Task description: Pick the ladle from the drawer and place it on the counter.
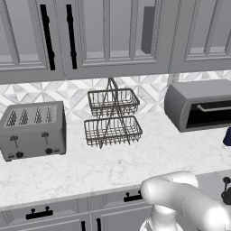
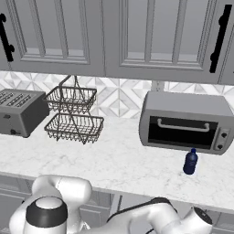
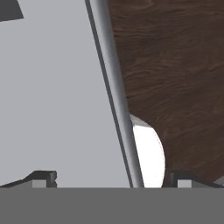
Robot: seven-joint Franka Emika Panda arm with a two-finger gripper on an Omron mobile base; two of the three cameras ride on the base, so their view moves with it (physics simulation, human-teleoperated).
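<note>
The gripper (image 3: 109, 180) hangs low over the open drawer (image 3: 52, 100), its jaws spread wide and holding nothing, straddling the drawer's front wall above the wood floor. The ladle cannot be made out in the smooth grey interior. The reach seems under way; next it must find the handle, then lift to the surface (image 1: 113, 162).

The counter (image 1: 135, 162) is a white marble-veined worktop running across the middle of both base views. The drawer (image 3: 52, 100) shows its smooth grey inside at the hand view's left.
</note>
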